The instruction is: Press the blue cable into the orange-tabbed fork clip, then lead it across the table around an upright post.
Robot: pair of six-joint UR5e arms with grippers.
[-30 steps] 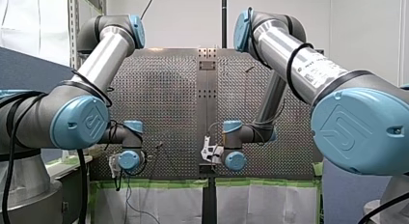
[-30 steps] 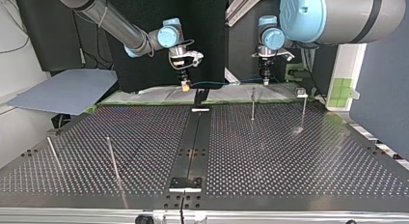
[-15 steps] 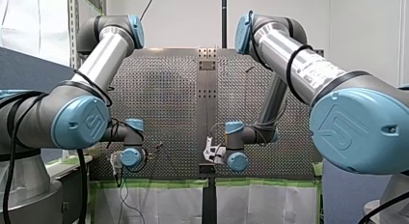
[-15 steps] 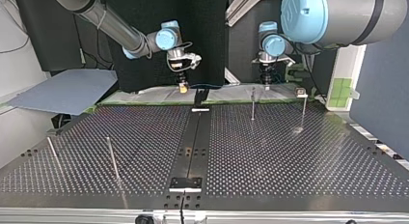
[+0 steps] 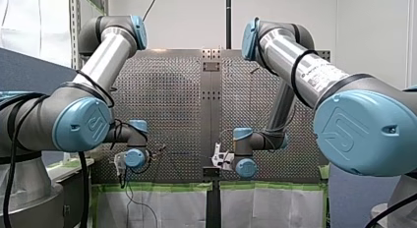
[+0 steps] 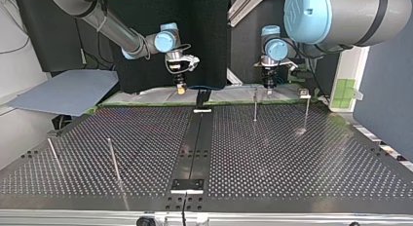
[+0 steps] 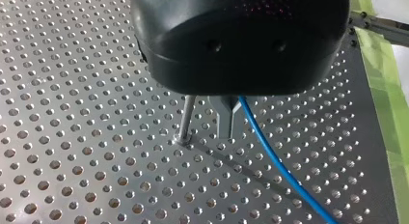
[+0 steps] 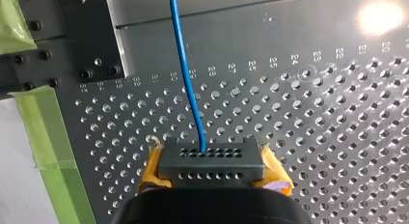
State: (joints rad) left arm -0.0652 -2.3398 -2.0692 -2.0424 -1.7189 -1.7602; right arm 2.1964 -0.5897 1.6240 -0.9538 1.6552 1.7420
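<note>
Along the desk (image 6: 292,158) edge nearest the arms, my right claw (image 6: 181,88), clenched on the blue cable (image 8: 184,64), holds one end of a span lying lengthwise along that edge. The fork clip (image 6: 202,96) stands beyond the span's other end, nearer my left claw. My left claw (image 6: 268,83) grips the other end beside an upright post (image 6: 255,104).

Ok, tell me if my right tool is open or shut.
Shut on the blue cable: the right wrist view shows the right tool with its yellow pads closed, the cable emerging from between them.
</note>
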